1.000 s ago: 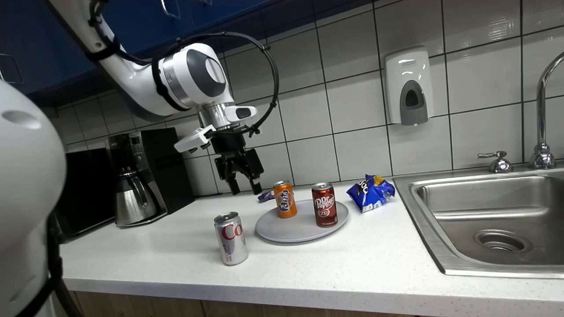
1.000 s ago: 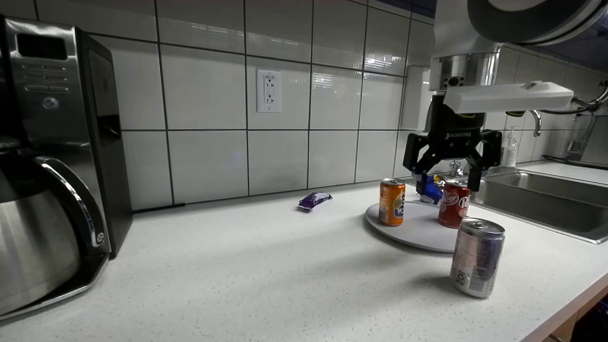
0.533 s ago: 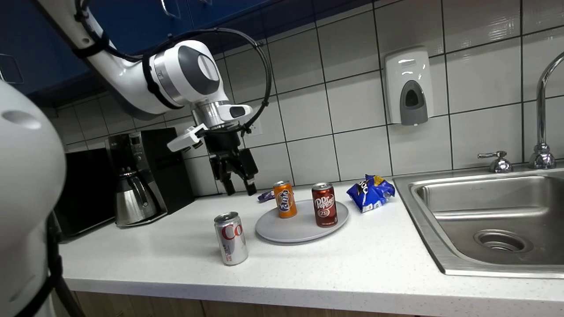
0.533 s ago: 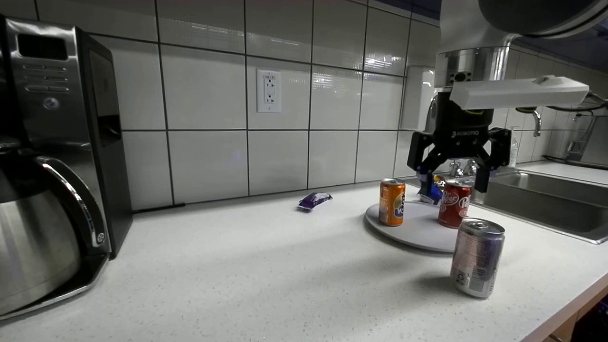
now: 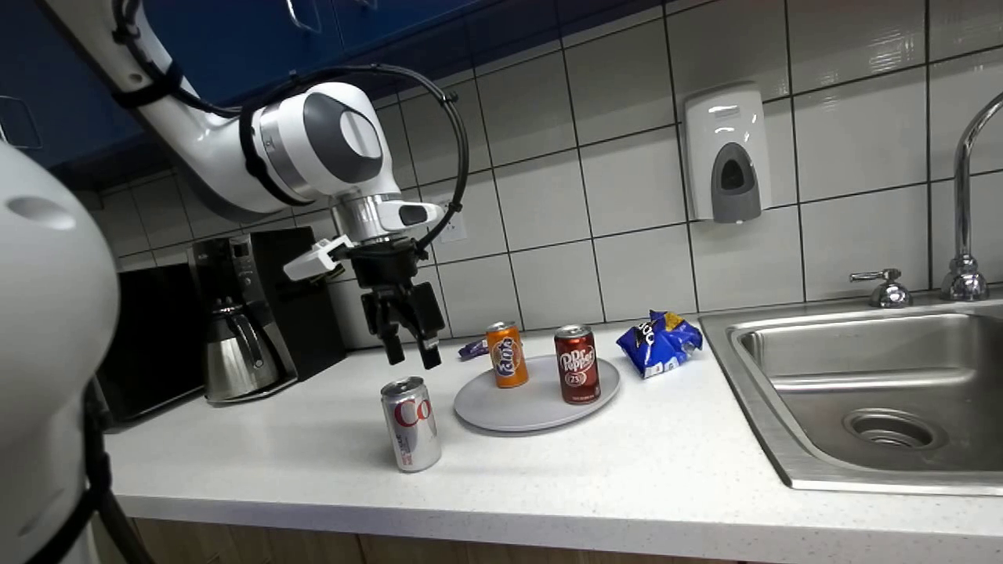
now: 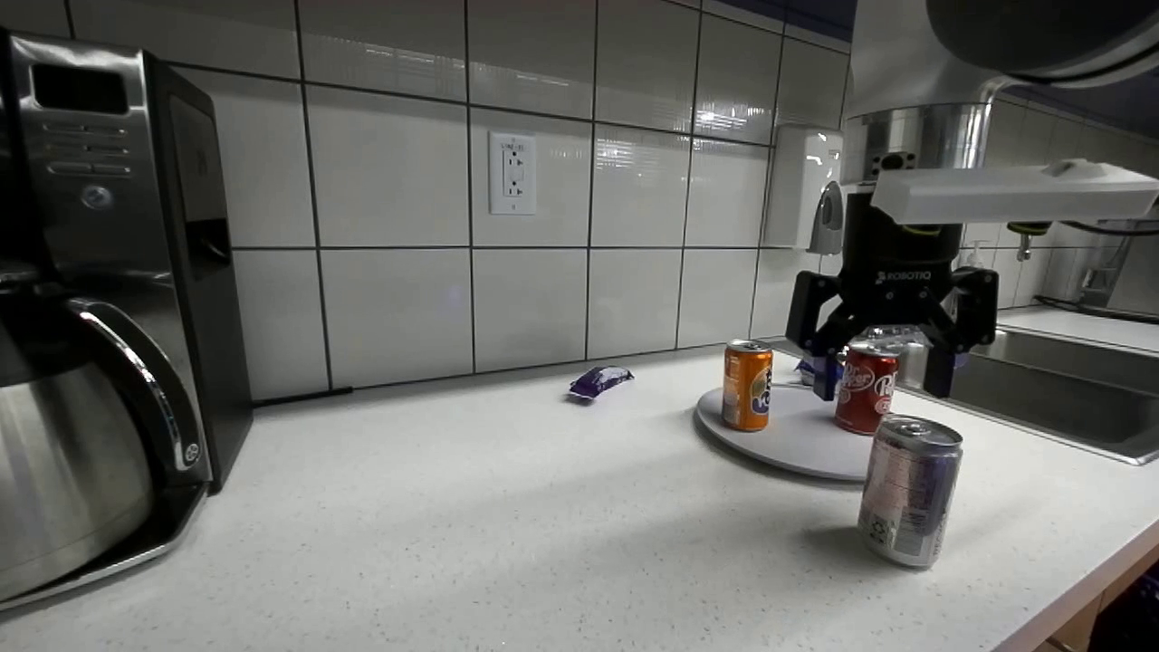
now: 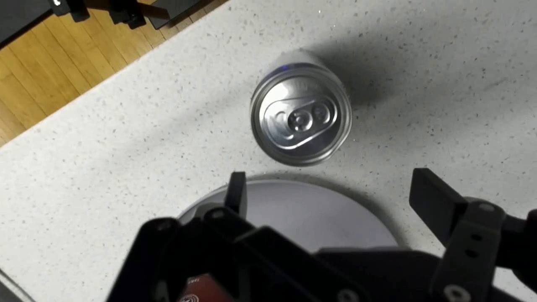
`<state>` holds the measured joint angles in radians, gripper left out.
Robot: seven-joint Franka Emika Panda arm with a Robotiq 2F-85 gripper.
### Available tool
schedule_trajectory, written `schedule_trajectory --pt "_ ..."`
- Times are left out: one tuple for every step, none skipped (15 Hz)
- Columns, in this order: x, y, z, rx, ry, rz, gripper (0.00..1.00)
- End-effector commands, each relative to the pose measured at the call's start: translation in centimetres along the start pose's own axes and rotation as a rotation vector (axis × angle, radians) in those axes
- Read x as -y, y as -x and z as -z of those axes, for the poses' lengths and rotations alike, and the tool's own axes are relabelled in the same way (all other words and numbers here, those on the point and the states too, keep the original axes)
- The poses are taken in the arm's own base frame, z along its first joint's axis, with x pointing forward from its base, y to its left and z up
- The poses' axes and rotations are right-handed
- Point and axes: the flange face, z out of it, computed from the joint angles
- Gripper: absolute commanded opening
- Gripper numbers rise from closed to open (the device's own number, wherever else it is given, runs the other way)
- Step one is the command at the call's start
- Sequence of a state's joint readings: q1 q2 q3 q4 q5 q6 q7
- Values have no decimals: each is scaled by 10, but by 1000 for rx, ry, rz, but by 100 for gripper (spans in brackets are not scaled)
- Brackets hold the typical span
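Observation:
My gripper (image 5: 413,357) hangs above the counter, jaws wide apart with nothing between them. Nearest is a silver Diet Coke can (image 5: 411,427), upright on the counter a little below the fingertips. From the wrist view, the can's lid (image 7: 301,119) lies ahead of the two fingers, not between them. Beside it stands a grey round plate (image 6: 797,444) carrying an orange Fanta can (image 6: 748,385) and a red Dr Pepper can (image 5: 578,366), both upright. The wrist view shows only a corner of the red can (image 7: 205,289); the gripper body covers part of the plate.
A blue snack bag (image 5: 660,345) lies between plate and sink (image 5: 752,399). A purple wrapper (image 6: 600,382) rests near the tiled wall. The coffee maker (image 6: 181,272) stands at the counter's far end. The counter's front edge runs close to the silver can.
The gripper has shifted away from the plate's side toward the silver can, and over the last half second it has come lower. Its jaws stayed open; cans and plate have not moved.

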<state>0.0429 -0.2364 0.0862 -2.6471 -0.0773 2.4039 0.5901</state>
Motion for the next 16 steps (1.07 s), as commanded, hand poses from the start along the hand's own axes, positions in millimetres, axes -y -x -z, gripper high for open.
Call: schedule_trajectory --pt "-5 15 5 -10 -24 -2 100" --pt "-7 18 5 -10 -31 -8 100" --pt "-8 20 5 -9 -34 -11 100" --pt "-9 23 5 -8 -37 -14 100" --pt "-11 26 5 -6 -42 -20 100" --pt "-13 28 4 -3 -46 -26 100" --pt "-15 31 3 2 -50 -31 100" --pt "-17 33 2 6 -55 -34 100" --pt "-18 35 0 10 -59 -34 100" --pt "-19 36 -1 14 -60 -35 100" --pt "-19 36 -3 17 -59 -32 100" --pt "-19 37 -4 20 -63 -27 100" --pt "-20 36 -6 22 -59 -26 100" --pt "-20 35 -7 22 -61 -23 100" --pt "-21 34 -8 24 -63 -20 100" --pt "-21 32 -8 23 -64 -15 100"
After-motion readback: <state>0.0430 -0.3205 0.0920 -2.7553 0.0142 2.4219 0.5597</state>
